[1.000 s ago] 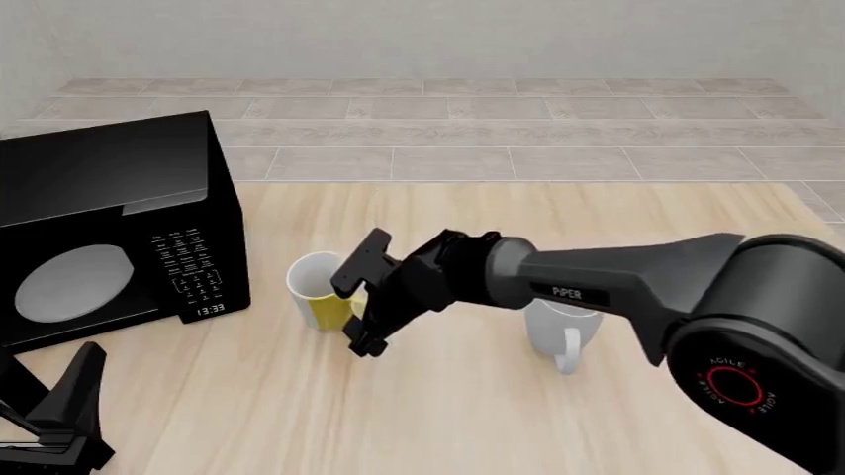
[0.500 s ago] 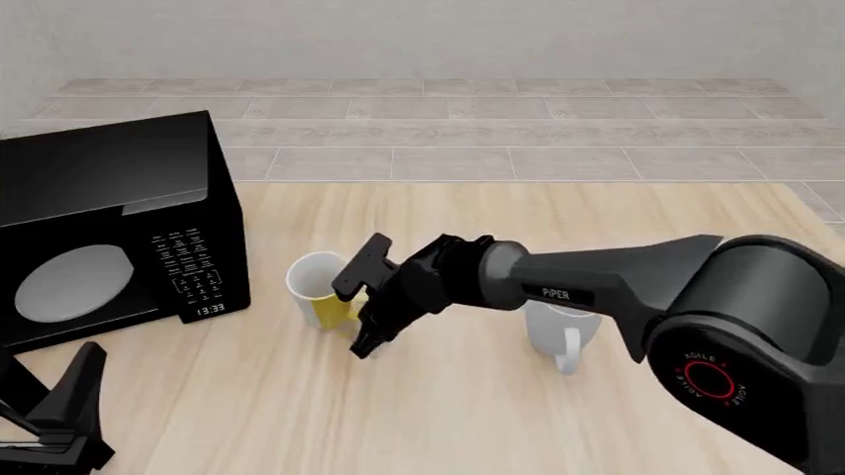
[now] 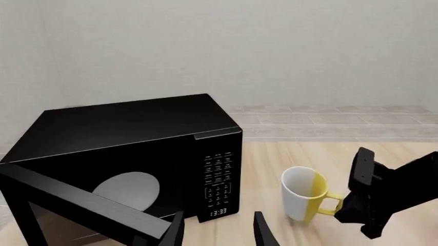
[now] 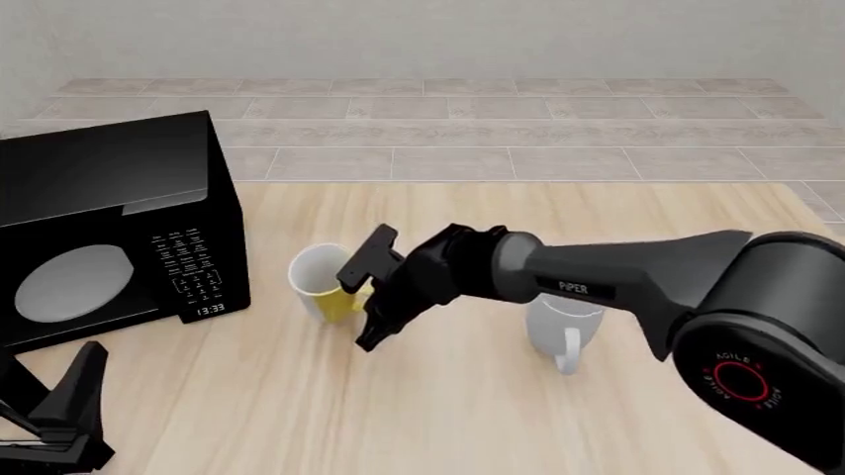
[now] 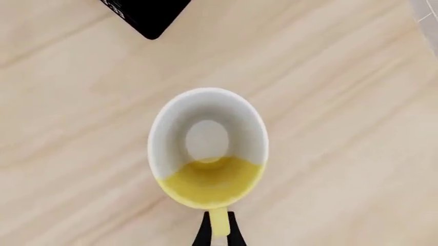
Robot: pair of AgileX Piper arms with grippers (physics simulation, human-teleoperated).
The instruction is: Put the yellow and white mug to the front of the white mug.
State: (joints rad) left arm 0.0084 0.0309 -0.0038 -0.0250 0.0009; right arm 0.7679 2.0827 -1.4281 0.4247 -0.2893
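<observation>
The black microwave fills the bench's left edge. Mid-bench stands the white mug. Left of it, the yellow and white mug has its handle pinched by the right gripper. That thin hold could let it swing or slip.

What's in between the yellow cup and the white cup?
The right arm crosses between the yellow and white mug and the white mug. Its jaws pinch the yellow handle. The front view shows this.

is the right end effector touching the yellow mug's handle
Touching. The right wrist view shows the right end effector with both fingertips pressed against the handle of the yellow and white mug.
</observation>
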